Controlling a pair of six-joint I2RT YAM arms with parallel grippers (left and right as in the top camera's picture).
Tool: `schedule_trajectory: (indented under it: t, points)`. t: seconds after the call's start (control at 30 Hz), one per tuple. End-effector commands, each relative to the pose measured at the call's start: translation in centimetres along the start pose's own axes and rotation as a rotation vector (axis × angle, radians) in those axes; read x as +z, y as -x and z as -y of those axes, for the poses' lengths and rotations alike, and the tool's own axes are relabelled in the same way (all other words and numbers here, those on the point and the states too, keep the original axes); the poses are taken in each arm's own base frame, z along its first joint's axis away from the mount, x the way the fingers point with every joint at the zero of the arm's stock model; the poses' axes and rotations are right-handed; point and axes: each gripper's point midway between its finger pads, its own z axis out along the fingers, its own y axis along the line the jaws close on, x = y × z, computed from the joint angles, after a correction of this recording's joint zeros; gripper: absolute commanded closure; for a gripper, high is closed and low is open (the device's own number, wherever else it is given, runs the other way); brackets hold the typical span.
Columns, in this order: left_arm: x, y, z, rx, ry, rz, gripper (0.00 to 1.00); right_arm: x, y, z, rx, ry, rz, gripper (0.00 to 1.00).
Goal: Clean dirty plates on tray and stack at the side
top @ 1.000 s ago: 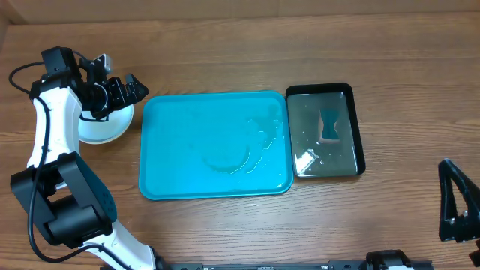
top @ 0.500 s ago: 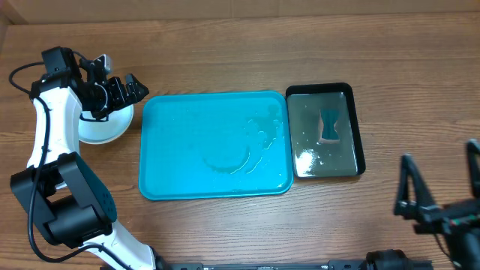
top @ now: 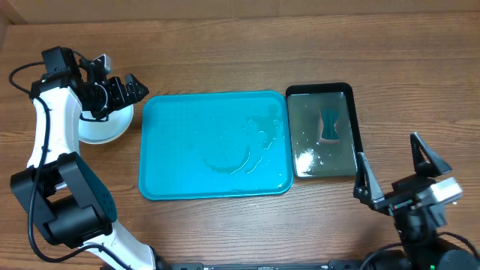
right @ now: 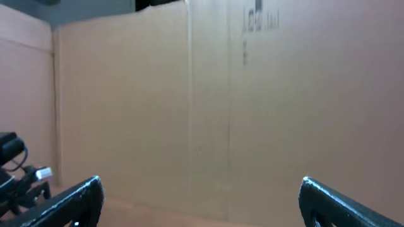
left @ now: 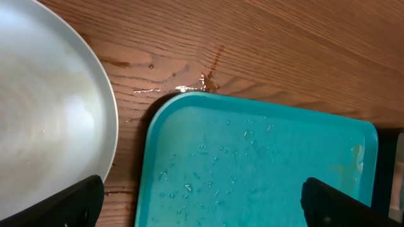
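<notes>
The turquoise tray (top: 216,146) lies in the middle of the table, wet and bare; it also shows in the left wrist view (left: 259,170). A stack of plates (top: 105,127) sits left of the tray, only the white top plate showing (left: 44,120). My left gripper (top: 129,87) is open and empty, held above the gap between the plate stack and the tray's far-left corner (left: 202,202). My right gripper (top: 397,169) is open and empty at the front right, raised and pointing at a cardboard wall (right: 201,200).
A narrow black glossy tray (top: 349,127) with water and a blue sponge (top: 328,124) lies right of the turquoise tray. Water drops wet the wood (left: 189,85) by the tray's corner. A cardboard wall (right: 208,94) backs the table.
My right arm has swung down and inward from the front-right edge, its open fingers now near the black tray's front. The left arm and plates have not moved.
</notes>
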Motion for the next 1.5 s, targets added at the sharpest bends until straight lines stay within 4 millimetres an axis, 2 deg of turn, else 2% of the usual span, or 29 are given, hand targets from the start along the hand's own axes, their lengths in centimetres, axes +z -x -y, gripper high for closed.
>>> schedule_trajectory:
  t: [0.0, 0.17, 0.4, 0.63, 0.83, 1.0, 1.47]
  points:
    - [0.2, -0.3, 0.4, 0.025, -0.016, -0.008, 0.00, -0.6, -2.3, -0.1, 0.000, 0.016, 0.029, 0.00]
    - [0.1, -0.3, 0.3, 0.023, -0.016, -0.007, 0.01, -0.9, -4.8, 0.1, -0.005, 0.016, 0.044, 0.00]
    - [0.1, -0.2, 0.3, 0.024, -0.016, -0.007, 0.00, -1.1, -8.7, 0.7, 0.012, -0.002, -0.027, 0.00]
    - [0.1, -0.2, 0.3, 0.024, -0.016, -0.007, 0.00, -1.7, -13.2, 2.0, 0.051, -0.072, -0.200, 0.00]
    - [0.1, -0.2, 0.3, 0.024, -0.016, -0.007, 0.00, -3.1, -17.7, 2.7, 0.088, -0.124, -0.387, 0.00]
    - [0.1, -0.2, 0.3, 0.024, -0.016, -0.007, 0.00, -3.2, -17.6, 3.3, 0.079, -0.161, -0.381, 0.00]
    - [0.1, -0.3, 0.3, 0.023, -0.016, -0.007, 0.00, -3.2, -17.6, 3.4, 0.079, -0.162, -0.381, 0.00]
